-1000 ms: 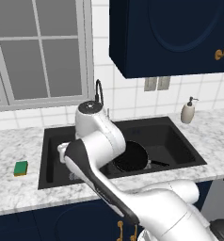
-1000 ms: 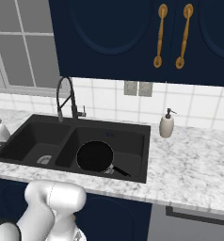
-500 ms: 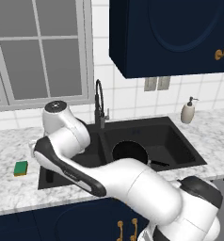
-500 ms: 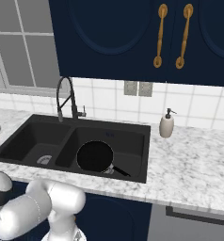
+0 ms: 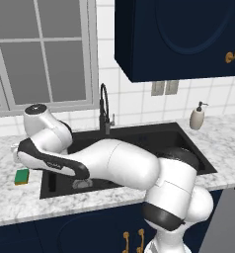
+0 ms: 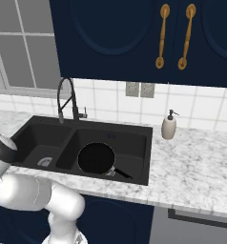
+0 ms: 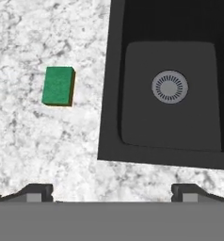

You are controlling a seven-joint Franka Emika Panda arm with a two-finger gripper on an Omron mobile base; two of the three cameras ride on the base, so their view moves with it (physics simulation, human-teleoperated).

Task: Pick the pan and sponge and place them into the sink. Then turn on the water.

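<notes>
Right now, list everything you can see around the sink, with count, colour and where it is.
pan: one, black, lying in the right basin, handle toward the front right
sponge: one, green top with yellow side, on the counter left of the sink
sink: one, black, double basin, set in the counter
drain: one, silver, in the left basin floor
faucet: one, black gooseneck, behind the sink
soap dispenser: one, white, on the counter right of the sink
counter: one, white-grey marble
cabinets: dark blue, gold handles, above
window: one, grey frame, behind
gripper: one, open, above the counter by the sink's left basin
</notes>
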